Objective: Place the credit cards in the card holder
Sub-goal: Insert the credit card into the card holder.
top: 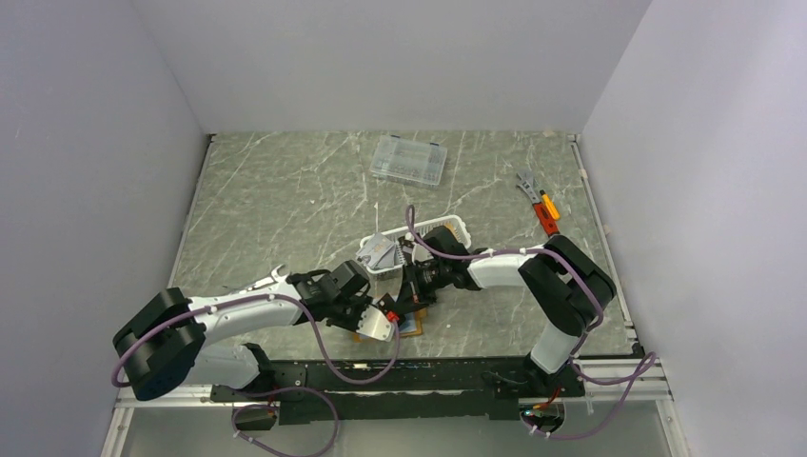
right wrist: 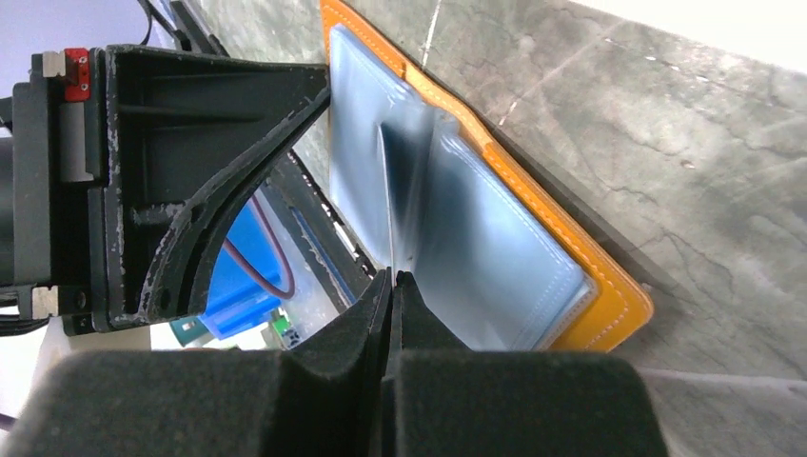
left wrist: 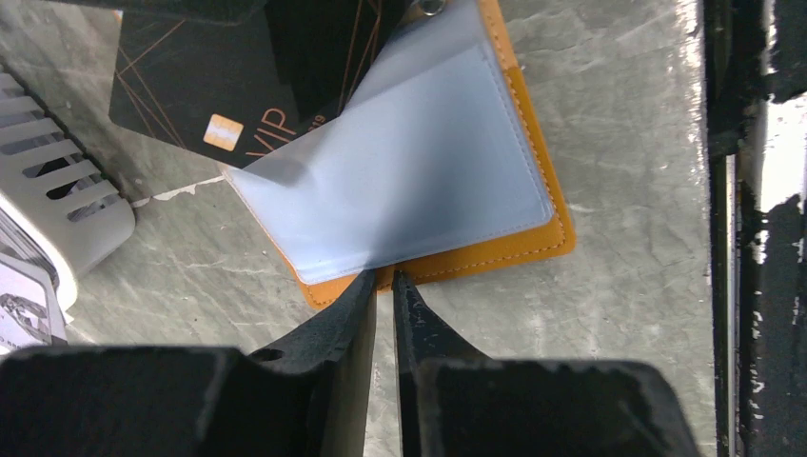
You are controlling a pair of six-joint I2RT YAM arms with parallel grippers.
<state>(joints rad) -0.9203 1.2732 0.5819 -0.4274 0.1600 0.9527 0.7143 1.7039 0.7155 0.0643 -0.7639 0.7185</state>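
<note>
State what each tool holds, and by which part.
Right tool pinches the black VIP card by its edge. Left tool nips the holder's orange cover at its rim.

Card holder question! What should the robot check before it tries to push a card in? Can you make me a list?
1. Card holder lying open on the table: ok.
2. Left tool pinching the holder's orange edge to steady it: ok, as far as it looks.
3. Right tool holding the black VIP card: ok.
4. A card held in a tool, ready to go in: ok, the right tool has one.
5. Black VIP card close by: ok, the right tool holds it at the holder.
6. Black VIP card already inside a pocket: no, most of it is still outside.
</note>
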